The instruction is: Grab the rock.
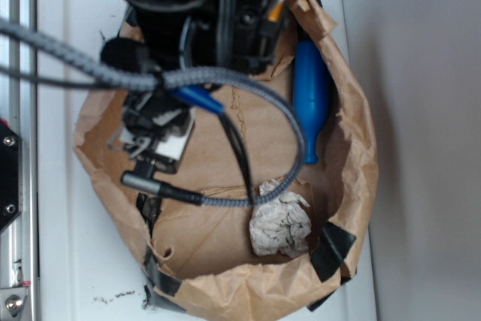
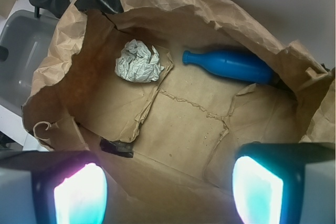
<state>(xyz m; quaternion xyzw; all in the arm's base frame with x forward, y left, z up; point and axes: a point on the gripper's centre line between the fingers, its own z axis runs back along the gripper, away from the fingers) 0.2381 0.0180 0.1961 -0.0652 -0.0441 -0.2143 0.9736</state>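
The rock shows in both views; the arm (image 1: 195,13) covers the upper left of the bag floor in the exterior view. In the wrist view my gripper (image 2: 168,195) hangs open above the brown paper bag (image 2: 210,9), its two glowing pads (image 2: 79,195) wide apart with only bare paper floor between them. A small dark flat patch (image 2: 116,147) lies at the fold of the bag's wall just beyond the left pad; it looks like black tape.
The rock, a crumpled whitish lump, lies on the bag floor. A blue bowling-pin-shaped bottle (image 2: 231,65) (image 1: 310,99) rests along the bag's wall. Black tape (image 1: 331,249) patches the bag's rim. A grey cable (image 1: 225,80) loops over the bag.
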